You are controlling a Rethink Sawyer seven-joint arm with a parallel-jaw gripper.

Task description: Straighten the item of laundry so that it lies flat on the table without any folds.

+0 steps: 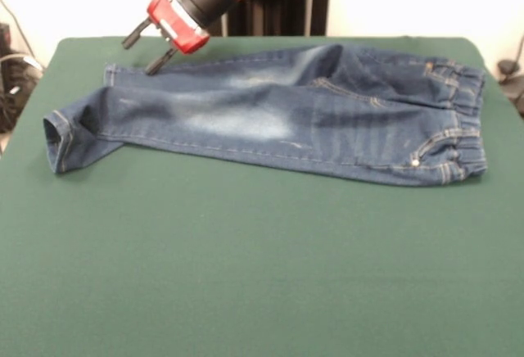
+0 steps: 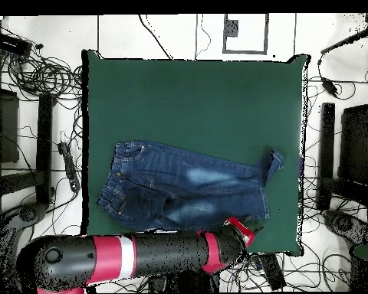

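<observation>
My front view shows the gripper point(image 1: 147, 46) with fingers spread, empty, poised just above the jeans point(image 1: 278, 111) at a leg hem; overhead, it shows past the end of the arm point(image 2: 141, 256). The jeans lie on the table point(image 1: 246, 275), one cuff folded.

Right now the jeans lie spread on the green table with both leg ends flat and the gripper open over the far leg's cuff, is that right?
Not quite. One leg end is not flat: in the front view the near leg's cuff is turned up at an angle. The rest holds: the jeans lie spread on the green table, and the gripper is open over the far leg's cuff.
</observation>
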